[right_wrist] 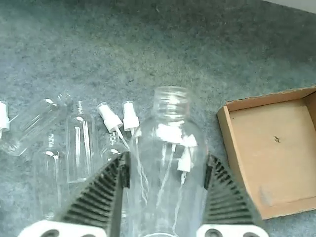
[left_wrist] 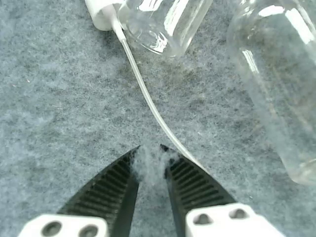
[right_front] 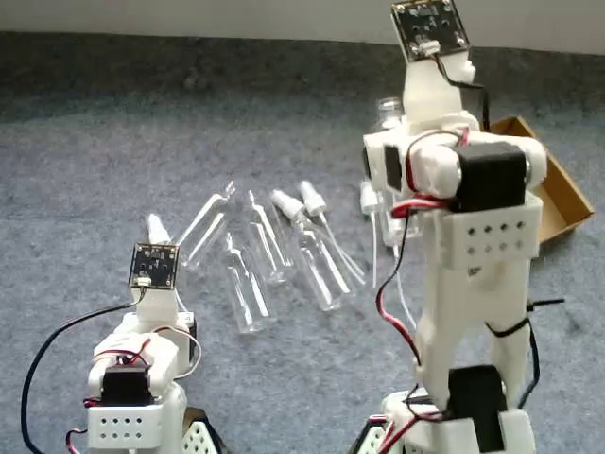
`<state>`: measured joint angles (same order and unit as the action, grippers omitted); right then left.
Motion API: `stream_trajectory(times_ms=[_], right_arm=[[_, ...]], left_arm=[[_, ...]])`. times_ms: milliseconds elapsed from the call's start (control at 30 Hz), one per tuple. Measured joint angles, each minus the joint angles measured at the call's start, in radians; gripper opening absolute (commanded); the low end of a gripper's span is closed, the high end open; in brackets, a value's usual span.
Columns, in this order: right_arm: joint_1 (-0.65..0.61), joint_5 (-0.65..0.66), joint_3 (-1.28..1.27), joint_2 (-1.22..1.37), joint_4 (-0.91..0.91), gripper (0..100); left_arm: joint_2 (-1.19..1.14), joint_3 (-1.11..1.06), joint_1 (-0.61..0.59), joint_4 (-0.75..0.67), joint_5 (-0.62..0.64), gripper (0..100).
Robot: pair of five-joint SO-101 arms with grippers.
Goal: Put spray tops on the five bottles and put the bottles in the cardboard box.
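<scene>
The fingers [right_wrist: 98,197] of the right gripper [right_wrist: 167,160] clamp the body of a clear, uncapped bottle [right_wrist: 168,128] over the mat [right_wrist: 74,49] near the cardboard box [right_wrist: 269,153]. The bottle looks light, rigid and slick, best held mid-body. The left gripper [left_wrist: 150,150] has its fingers [left_wrist: 116,182] narrowly apart beside a spray top's [left_wrist: 101,12] thin, bendy tube [left_wrist: 143,89].

The left arm [right_front: 132,383] sits folded low, the left gripper [left_wrist: 149,149] pointing down with jaws barely parted. The right arm [right_front: 477,246] stands tall, the right gripper [right_wrist: 167,160] clamped around a bottle [right_wrist: 170,123].
</scene>
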<state>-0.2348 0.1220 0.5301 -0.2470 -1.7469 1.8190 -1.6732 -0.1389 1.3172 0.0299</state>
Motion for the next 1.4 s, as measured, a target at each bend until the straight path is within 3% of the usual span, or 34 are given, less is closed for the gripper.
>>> stream_trajectory(times_ms=[600,1300,1400], right_arm=[[0.0,0.006,-0.486,-0.569,0.034,8.4],[0.0,0.006,-1.591,-1.158,0.718,8.4],[0.0,-0.06,-1.695,-1.192,0.804,8.4]], left_arm=[[0.0,0.0,0.002,0.0,0.0,1],[0.0,0.0,0.002,0.0,0.0,1],[0.0,0.0,0.002,0.0,0.0,1]])
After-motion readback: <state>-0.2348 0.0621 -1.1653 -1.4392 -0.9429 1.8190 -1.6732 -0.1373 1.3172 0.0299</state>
